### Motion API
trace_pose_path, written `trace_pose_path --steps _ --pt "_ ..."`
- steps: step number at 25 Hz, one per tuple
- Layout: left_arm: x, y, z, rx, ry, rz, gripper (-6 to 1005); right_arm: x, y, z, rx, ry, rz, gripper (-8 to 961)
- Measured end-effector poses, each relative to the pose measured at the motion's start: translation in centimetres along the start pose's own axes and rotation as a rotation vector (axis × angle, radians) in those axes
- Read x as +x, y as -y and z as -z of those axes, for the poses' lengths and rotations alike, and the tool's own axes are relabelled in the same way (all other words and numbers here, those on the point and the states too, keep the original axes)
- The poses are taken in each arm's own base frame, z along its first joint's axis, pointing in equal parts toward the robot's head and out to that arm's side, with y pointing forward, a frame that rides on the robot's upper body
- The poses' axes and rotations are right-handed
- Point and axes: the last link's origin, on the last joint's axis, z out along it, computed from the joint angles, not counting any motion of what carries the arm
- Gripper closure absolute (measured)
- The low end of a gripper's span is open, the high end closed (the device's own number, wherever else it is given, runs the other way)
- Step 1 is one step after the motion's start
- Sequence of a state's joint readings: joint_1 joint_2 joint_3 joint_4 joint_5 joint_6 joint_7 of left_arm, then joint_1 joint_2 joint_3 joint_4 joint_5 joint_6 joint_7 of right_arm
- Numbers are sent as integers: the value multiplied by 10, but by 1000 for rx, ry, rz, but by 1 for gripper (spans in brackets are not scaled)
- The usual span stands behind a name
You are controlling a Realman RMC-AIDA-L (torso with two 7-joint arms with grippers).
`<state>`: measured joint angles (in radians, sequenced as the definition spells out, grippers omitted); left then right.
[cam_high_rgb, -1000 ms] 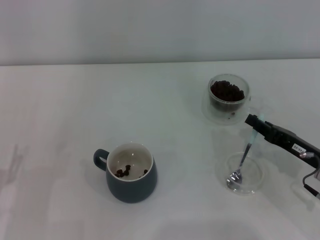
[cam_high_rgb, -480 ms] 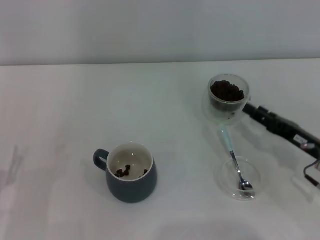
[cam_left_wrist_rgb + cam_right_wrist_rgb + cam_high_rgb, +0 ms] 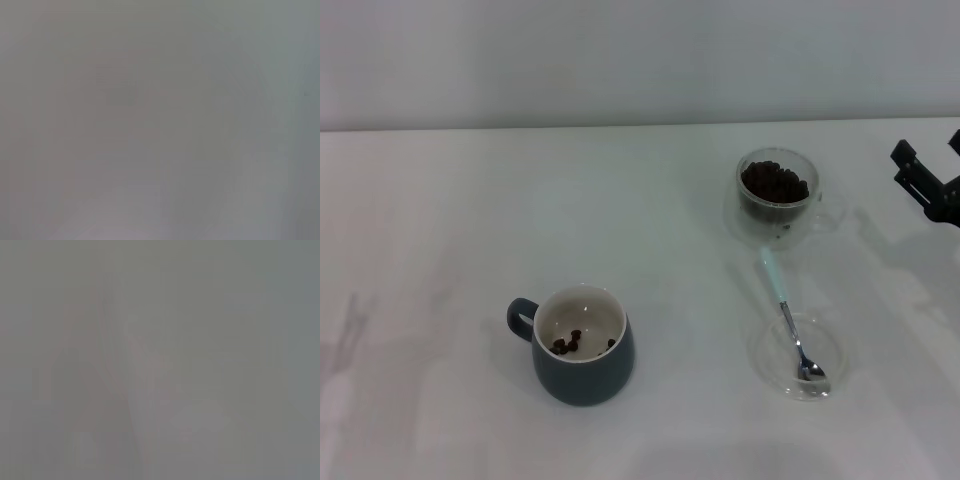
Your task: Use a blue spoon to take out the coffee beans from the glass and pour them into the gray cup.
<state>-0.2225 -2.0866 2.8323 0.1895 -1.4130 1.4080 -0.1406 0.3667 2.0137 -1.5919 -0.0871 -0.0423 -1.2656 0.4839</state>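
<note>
We see a clear, glossy glass holding dark, faintly shiny coffee beans. The blue spoon has a polished metal bowl and a matt pale-blue handle, resting in a transparent glass dish. The gray cup looks glazed ceramic, smooth; the white table is matt

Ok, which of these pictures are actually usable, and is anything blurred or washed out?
Head view: sharp and evenly lit, with soft shadows beside the gray cup and the glass; the clear dish is faint against the white table. Left wrist view: a featureless gray blur. Right wrist view: the same, only vague pale smears.
</note>
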Motion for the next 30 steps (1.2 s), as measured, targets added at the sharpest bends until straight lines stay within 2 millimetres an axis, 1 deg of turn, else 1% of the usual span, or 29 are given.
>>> trace_pose_path --steps 5,8,12,16,20,30 --pt "-4 0 -2 -18 29 -16 138 4 6 -4 43 -34 146 80" --pt "-7 -1 -3 -15 52 -14 137 4 7 -4 52 -34 174 81" --pt "-6 0 -5 1 47 -6 138 5 7 -3 52 -45 177 82" --pt "-4 -1 -9 -6 39 -6 136 12 10 -1 66 -88 165 82" --pt "-3 -3 -12 -11 29 -6 134 15 11 1 70 -112 125 81" --pt "-1 -2 -15 -16 24 -13 137 16 13 4 89 -113 87 82"
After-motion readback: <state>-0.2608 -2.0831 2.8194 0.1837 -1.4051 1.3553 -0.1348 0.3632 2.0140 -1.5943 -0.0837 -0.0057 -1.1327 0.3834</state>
